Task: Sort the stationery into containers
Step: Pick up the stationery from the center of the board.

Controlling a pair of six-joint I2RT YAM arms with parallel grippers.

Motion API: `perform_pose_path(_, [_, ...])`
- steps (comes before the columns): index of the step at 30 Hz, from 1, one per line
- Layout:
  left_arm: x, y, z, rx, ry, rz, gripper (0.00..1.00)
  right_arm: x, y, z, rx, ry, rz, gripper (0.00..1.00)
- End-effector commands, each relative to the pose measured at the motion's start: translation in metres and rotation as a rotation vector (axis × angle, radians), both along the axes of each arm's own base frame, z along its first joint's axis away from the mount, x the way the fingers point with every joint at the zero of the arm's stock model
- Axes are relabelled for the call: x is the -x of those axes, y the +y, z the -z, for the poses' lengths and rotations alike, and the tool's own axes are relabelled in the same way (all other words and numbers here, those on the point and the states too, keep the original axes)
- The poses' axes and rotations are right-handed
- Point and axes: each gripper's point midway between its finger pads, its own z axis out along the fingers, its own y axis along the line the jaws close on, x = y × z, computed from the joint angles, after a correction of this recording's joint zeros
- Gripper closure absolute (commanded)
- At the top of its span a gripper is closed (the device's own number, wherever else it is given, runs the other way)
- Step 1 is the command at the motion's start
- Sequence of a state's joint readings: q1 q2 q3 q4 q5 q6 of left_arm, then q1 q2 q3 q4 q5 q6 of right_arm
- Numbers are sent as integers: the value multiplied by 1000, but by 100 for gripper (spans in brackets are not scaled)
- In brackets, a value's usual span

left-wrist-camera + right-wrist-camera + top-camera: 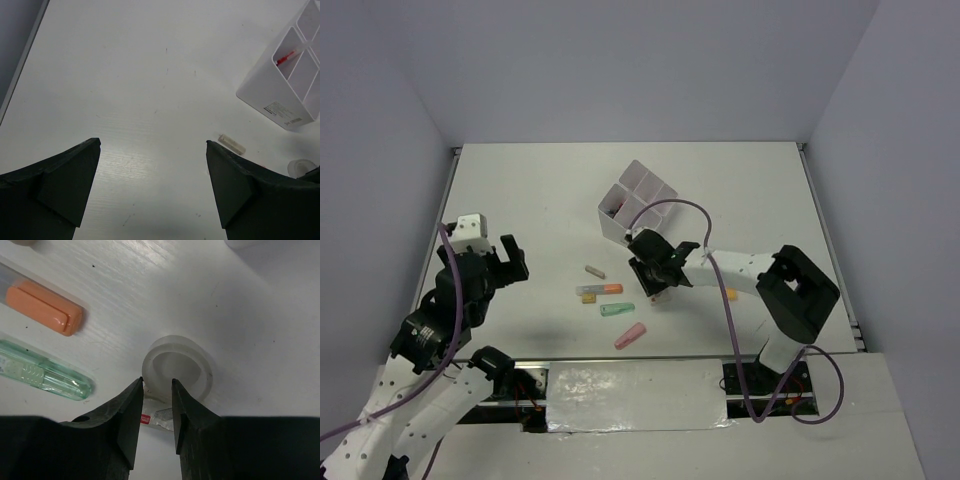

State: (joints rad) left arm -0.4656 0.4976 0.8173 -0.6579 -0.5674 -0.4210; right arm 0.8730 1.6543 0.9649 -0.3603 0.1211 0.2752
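Observation:
The clear tape roll (179, 367) lies flat on the table, on a small wrapper with a red label (150, 418). My right gripper (156, 382) stands over its near rim, jaws narrowed but still open, one finger outside the ring and one inside. An orange marker (45, 310) and a green marker (45, 375) lie to its left. The white divided container (638, 205) stands just beyond, with a red pen (286, 59) in one compartment. My left gripper (153, 141) hovers wide open over bare table, holding nothing.
A pink marker (630, 336), a small beige eraser (594, 271) and a short yellowish piece (588, 298) lie between the arms. Something orange (730, 294) shows under the right arm. Grey walls close the table's back and sides.

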Motion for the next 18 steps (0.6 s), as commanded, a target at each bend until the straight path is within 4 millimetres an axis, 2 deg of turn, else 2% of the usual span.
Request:
perform_pose_path(1, [-7,-10,-6,5,-25,48,1,-18,17,-16,-38,-68,12,64])
perform_pose_path(10, [-7,-15,-7,8,-31,85,1,-24,27,-15,-59,-88,-6,64])
perform_pose_path(11, [-6,-15,-9,13,-38,86,1,-24,25,-6,-34,-77,-16,67])
perform_pose_path(13, [-6,-16,-9,14,-43,91,1,-26,25,-3,-12,-78,-16,73])
perform_pose_path(14, [-5,-17,-10,15,-46,99,1,-27,26,-2,-13,-82,-27,82])
perform_pose_path(18, [-3,-18,-13,23,-68,118,1,-31,25,-13,-21,-123,-27,90])
